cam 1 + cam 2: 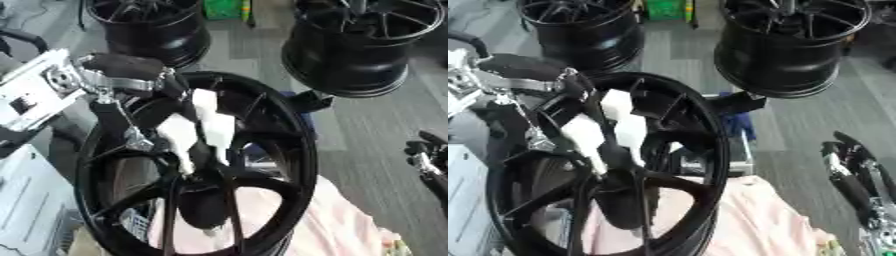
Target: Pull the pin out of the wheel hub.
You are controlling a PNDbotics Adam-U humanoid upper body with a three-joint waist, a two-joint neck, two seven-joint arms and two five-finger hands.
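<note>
A large black wheel hub [280, 150] lies flat, face up, in the middle, its spokes meeting at a dark centre [206, 200]. My left hand [197, 130], plain black, comes in from the upper left on a silver and black arm and reaches down inside the rim towards the spokes. Its tips end near the hub's centre, and what they touch is hidden. A small pale bit [210, 231] shows below the centre; I cannot make out the pin itself. My right hand [846, 167] hangs idle at the right edge, away from the hub, fingers relaxed.
Two more black wheel hubs [153, 30] [785, 47] stand on the grey floor behind. A pink cloth [754, 220] lies under the near hub. A white box [31, 200] sits at the lower left, a blue thing [738, 125] behind the rim.
</note>
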